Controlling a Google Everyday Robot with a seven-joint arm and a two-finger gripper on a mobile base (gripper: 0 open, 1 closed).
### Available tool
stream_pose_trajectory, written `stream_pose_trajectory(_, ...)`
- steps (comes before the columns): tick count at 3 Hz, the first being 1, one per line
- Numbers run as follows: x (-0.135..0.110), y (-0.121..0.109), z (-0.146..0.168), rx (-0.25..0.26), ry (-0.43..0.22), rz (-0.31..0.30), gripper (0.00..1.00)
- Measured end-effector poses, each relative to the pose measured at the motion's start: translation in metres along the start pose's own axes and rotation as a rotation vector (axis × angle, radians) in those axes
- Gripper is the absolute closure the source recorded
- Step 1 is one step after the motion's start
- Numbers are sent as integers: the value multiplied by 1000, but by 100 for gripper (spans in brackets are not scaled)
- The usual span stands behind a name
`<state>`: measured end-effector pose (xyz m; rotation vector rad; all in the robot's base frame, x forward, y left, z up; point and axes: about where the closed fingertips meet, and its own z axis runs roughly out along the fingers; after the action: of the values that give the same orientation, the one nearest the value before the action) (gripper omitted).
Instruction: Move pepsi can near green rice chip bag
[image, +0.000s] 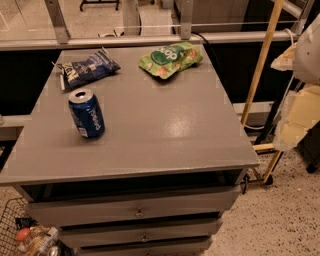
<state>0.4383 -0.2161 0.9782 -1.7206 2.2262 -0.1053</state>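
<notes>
I'd pinch the dark blue aluminium pepsi can (86, 114) mid-body: light, slick, dentable; gripper (299, 117) at three o'clock, fully open.

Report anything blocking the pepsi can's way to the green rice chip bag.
Nothing visible. Bare tabletop separates the pepsi can from the green rice chip bag; the dark blue snack bag lies left of that line. The gripper is beyond the table's right edge.

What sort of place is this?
Probably an office or lab snack corner: a grey drawer cabinet carrying a pepsi can, green rice chip bag and blue snack bag, a wire basket of packets below. The gripper seems to be the pale shape at right.
</notes>
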Motion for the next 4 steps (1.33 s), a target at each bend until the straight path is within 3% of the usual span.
stream_pose_trajectory(1,0,0,0,0,0,0,0)
stream_pose_trajectory(2,-15,3,12,0,-87,1,0)
stream_pose_trajectory(3,-56,16,48,-18,-274,-18,0)
stream_pose_trajectory(4,-99,21,84,-43,-462,14,0)
